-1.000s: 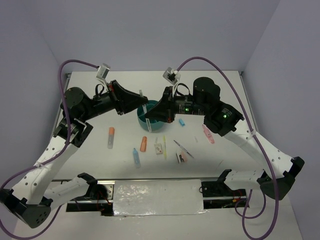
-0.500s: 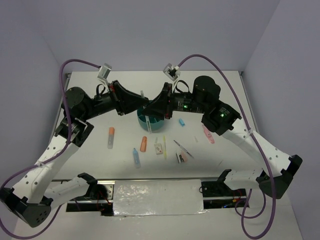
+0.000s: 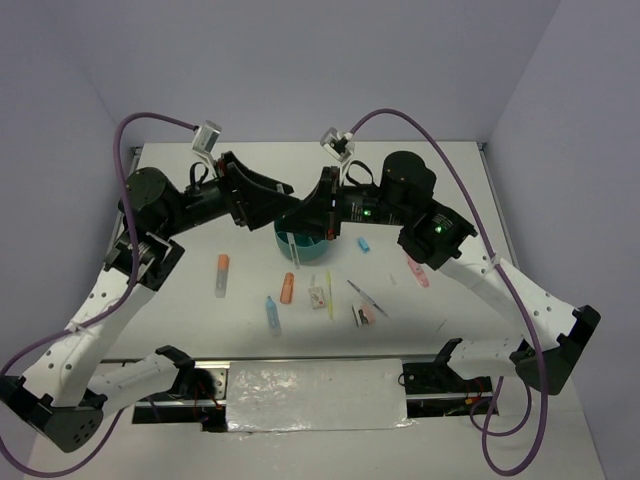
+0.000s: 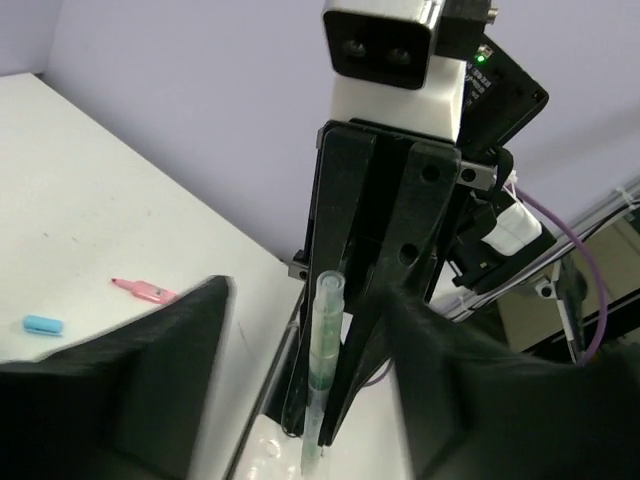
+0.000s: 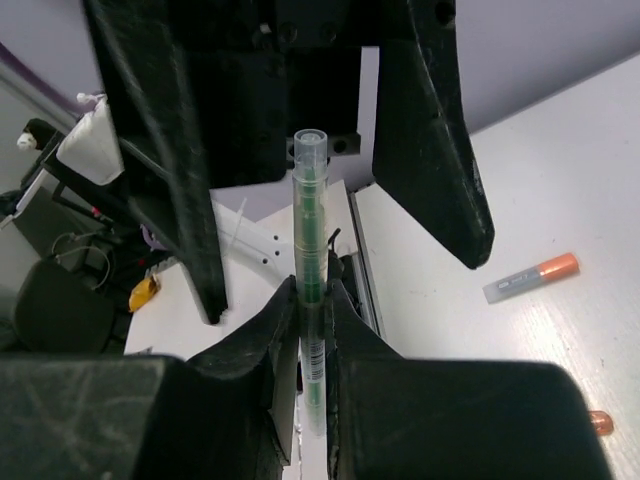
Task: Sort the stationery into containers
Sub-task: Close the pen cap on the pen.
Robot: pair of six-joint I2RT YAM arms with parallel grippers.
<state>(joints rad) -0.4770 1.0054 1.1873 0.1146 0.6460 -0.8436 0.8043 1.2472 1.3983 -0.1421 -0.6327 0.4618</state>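
Above the teal organiser bowl (image 3: pixel 312 258) my two grippers meet tip to tip. My right gripper (image 5: pixel 310 300) is shut on a clear pen with green ink (image 5: pixel 309 200), which stands upright between its fingers. My left gripper (image 4: pixel 310 330) is open, with its blurred fingers (image 4: pixel 170 380) spread on either side of the pen (image 4: pixel 325 360) and not touching it. In the top view the left gripper (image 3: pixel 288 205) and right gripper (image 3: pixel 300 222) cover most of the bowl, and the pen's lower end (image 3: pixel 291 248) hangs over it.
In front of the bowl on the white table lie an orange-and-grey marker (image 3: pixel 222 272), an orange marker (image 3: pixel 288 288), a light-blue marker (image 3: pixel 271 312), a yellow pencil (image 3: pixel 328 292), a thin pen (image 3: pixel 360 293), small pink and white pieces (image 3: pixel 365 313), a pink marker (image 3: pixel 417 270) and a blue piece (image 3: pixel 364 244).
My left gripper's jaws have sprung open and let go of the pen. The right gripper has stayed over the bowl and now holds the pen alone.
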